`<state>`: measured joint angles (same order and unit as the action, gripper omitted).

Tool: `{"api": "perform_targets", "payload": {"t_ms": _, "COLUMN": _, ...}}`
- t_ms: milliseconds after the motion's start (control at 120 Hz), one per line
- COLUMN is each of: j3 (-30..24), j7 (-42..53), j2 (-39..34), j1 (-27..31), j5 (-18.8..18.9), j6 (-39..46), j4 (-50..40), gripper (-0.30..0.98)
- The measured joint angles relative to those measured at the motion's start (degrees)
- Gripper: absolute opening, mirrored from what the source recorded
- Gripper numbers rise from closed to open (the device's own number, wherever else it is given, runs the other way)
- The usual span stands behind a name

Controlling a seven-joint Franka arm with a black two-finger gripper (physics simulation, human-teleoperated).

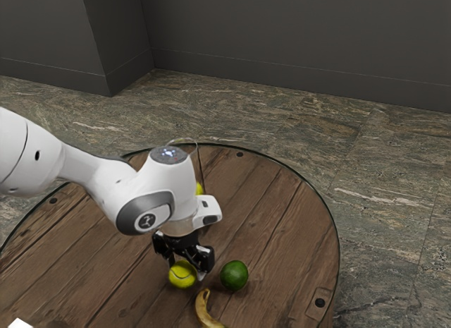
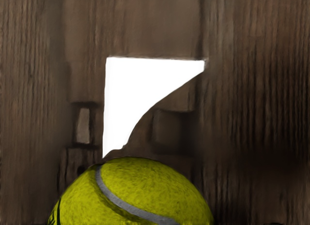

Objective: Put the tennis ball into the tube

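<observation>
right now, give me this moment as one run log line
gripper: at tennis ball | placing: not done | green fruit, banana: on table, near ball

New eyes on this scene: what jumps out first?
Probably the bright yellow-green tennis ball, at the lower end of the black gripper and big at the wrist view's lower edge. Next, the stark white shape on the dark wood beside it in the wrist view. Then the green fruit toward the exterior view's right of the ball, with the banana nearer that view's lower edge.
</observation>
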<state>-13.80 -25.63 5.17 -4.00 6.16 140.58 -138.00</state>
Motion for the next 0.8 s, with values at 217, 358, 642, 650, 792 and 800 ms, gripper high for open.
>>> {"api": "perform_targets", "payload": {"t_ms": 217, "j3": 0.23, "j7": -2.52, "j2": 0.18, "j1": -0.02, "j5": 0.06, "j6": 0.51, "j4": -0.74, "gripper": 0.44}}
{"api": "perform_targets", "payload": {"t_ms": 358, "j3": 0.34, "j7": -3.86, "j2": 0.46, "j1": 0.06, "j5": 0.15, "j6": 0.78, "j4": -1.53, "gripper": 0.39}}
{"api": "perform_targets", "payload": {"t_ms": 642, "j3": 0.34, "j7": -6.36, "j2": -4.28, "j1": 0.15, "j5": 0.58, "j6": -0.11, "j4": -2.14, "gripper": 0.28}}
{"api": "perform_targets", "payload": {"t_ms": 650, "j3": 0.34, "j7": -6.43, "j2": -4.74, "j1": 0.16, "j5": 0.60, "j6": -0.22, "j4": -2.15, "gripper": 0.27}}
{"api": "perform_targets", "payload": {"t_ms": 792, "j3": 0.27, "j7": -7.57, "j2": -10.63, "j1": 0.15, "j5": 0.73, "j6": -3.93, "j4": 1.59, "gripper": 0.23}}
{"api": "perform_targets", "payload": {"t_ms": 800, "j3": 0.27, "j7": -7.59, "j2": -10.77, "j1": 0.13, "j5": 0.73, "j6": -4.25, "j4": 2.08, "gripper": 0.23}}
